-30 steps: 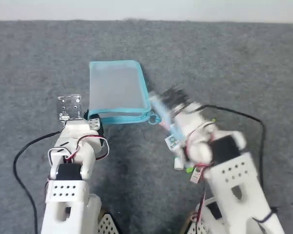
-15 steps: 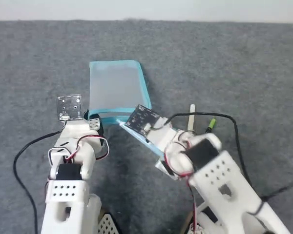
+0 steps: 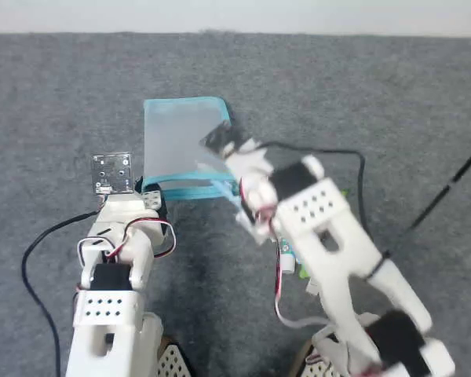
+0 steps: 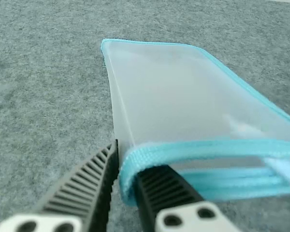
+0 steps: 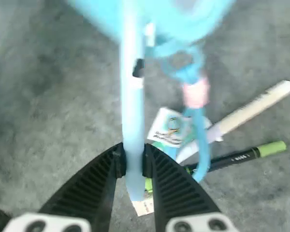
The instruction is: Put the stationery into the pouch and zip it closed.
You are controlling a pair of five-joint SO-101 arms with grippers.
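Teal-edged translucent pouch (image 3: 184,141) lies at 11 o'clock of centre. The left tool (image 4: 125,162) is clamped on the rim at the pouch's 7 o'clock corner. The right tool (image 5: 134,152) is closed on a light-blue pen (image 5: 132,96) at the mouth. We judge the pen should enter shallow, between the lips, with the rim held taut. A white pen (image 5: 251,108) and green marker (image 5: 241,155) wait at the pouch's 5 o'clock. Grey felt-like worktop (image 3: 377,94); pale wall (image 3: 235,14) at 12 o'clock.
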